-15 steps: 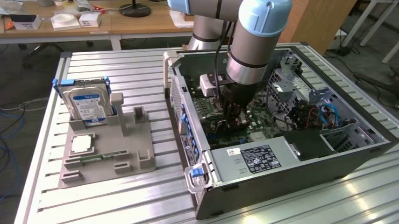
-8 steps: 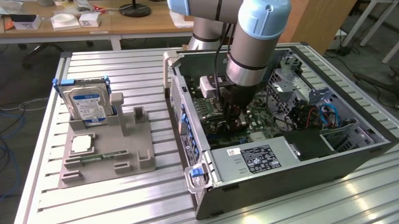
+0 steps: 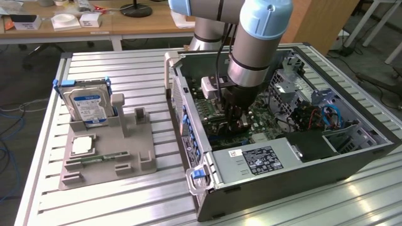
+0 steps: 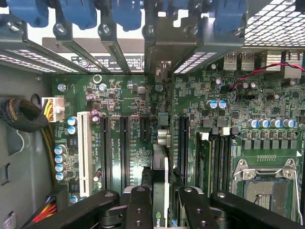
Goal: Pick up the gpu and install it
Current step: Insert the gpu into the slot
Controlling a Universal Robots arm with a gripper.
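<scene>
Already the gpu is lifted and carried into the open computer case, so the pick-up part of the task is judged done. In the wrist view the card is seen edge-on, thin as a blade, clasped between the black fingers, with its pale metal bracket end directed toward the rear slot covers with their blue latches. It is held over the motherboard, in line with the long dark expansion slots just beside the white slot; whether its lower edge is already touching a slot cannot be told. In the exterior view the gripper is lowered deep inside the case, which lies on its side on the slatted metal surface. Well apart, toward the exterior view's left, a grey holder is seen with a hard drive standing upright in it and a small green memory stick lying flat. Seating the card is judged unfinished while the fingers grasp it.
</scene>
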